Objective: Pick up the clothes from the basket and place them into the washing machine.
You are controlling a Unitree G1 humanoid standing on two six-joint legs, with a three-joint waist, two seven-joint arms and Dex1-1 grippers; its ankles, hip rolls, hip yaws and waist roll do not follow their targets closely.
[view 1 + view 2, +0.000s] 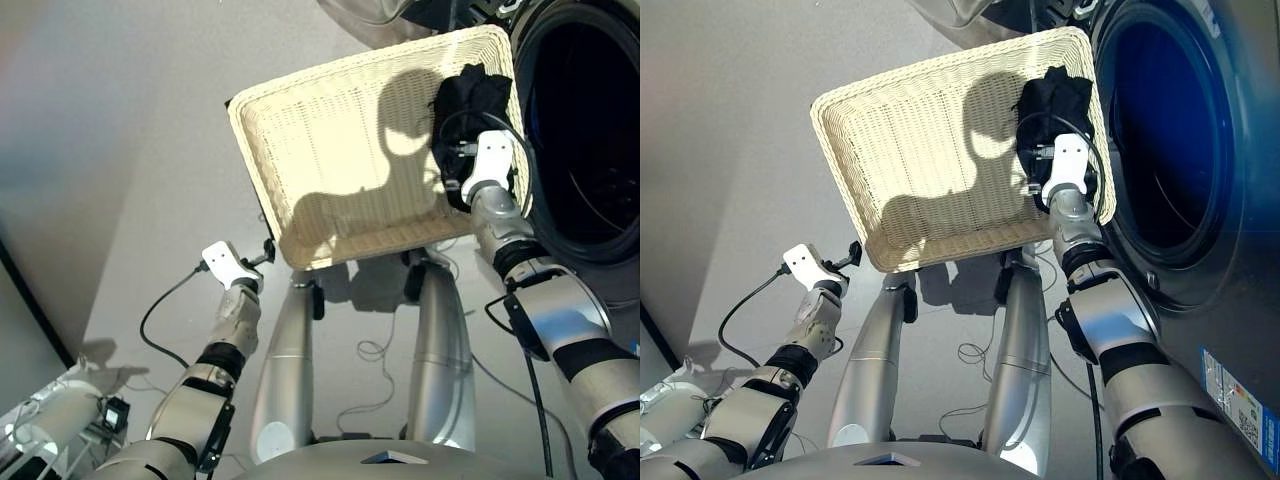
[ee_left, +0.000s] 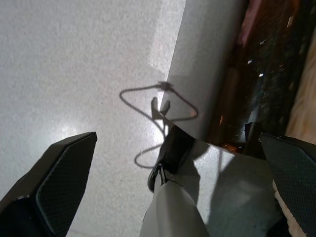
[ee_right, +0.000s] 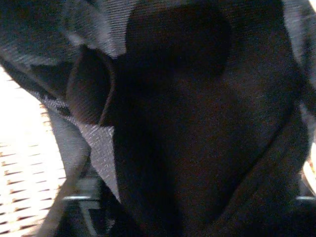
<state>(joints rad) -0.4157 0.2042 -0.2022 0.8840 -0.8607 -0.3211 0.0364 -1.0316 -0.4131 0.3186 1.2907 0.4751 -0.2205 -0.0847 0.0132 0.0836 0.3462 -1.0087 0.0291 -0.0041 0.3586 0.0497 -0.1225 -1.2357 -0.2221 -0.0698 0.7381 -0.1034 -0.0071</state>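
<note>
Right wrist view: right gripper (image 1: 1043, 172) buried in black garment (image 1: 1052, 105), finger state can't tell. Garment at basket's (image 1: 930, 150) 2 o'clock corner, beside washing machine (image 1: 1170, 140) drum. Nothing else in basket: last item. Left gripper (image 2: 173, 163) fingers apart, idle over floor (image 2: 74, 74).

A black garment (image 3: 197, 128) fills almost the whole right wrist view, very close to the camera. Its cloth is folded, with a rounded fold (image 3: 91, 86) and a grey woven seam edge (image 3: 94, 143) beside it. At one side, the cream-white wicker basket (image 3: 22, 182) shows, with the cloth lying over it.
</note>
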